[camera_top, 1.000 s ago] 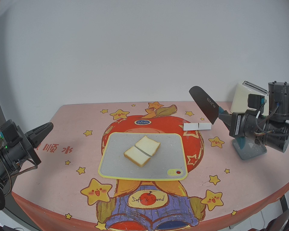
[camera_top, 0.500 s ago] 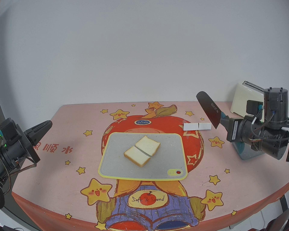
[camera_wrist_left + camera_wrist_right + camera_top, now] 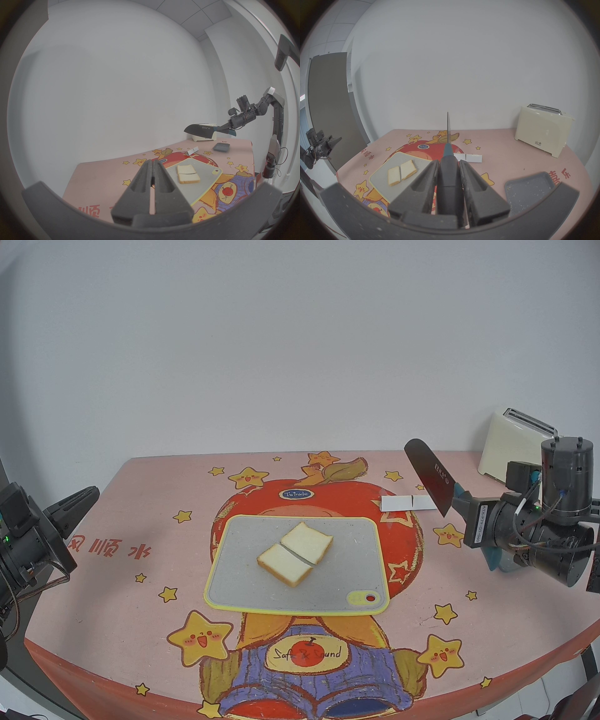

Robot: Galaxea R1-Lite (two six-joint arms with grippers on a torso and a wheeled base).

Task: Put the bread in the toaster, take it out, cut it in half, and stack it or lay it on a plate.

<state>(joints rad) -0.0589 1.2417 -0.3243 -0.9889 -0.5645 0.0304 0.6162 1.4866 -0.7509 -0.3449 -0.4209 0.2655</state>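
Two bread halves lie side by side on the grey cutting board with a yellow rim, mid-table. My right gripper hovers above the table's right side, shut on the handle of a black knife whose blade points up and toward the board. In the right wrist view the knife stands edge-on between the fingers. My left gripper is shut on nothing, off the table's left edge. The cream toaster stands at the back right.
A dark grey tray sits on the table under the right arm, in front of the toaster. A white paper strip lies between the board and the toaster. Bare tabletop surrounds the board.
My right arm has sunk and shifted a little toward the table's front with the knife, covering the tray. The left gripper has drawn back slightly to the left. The bread has not moved.
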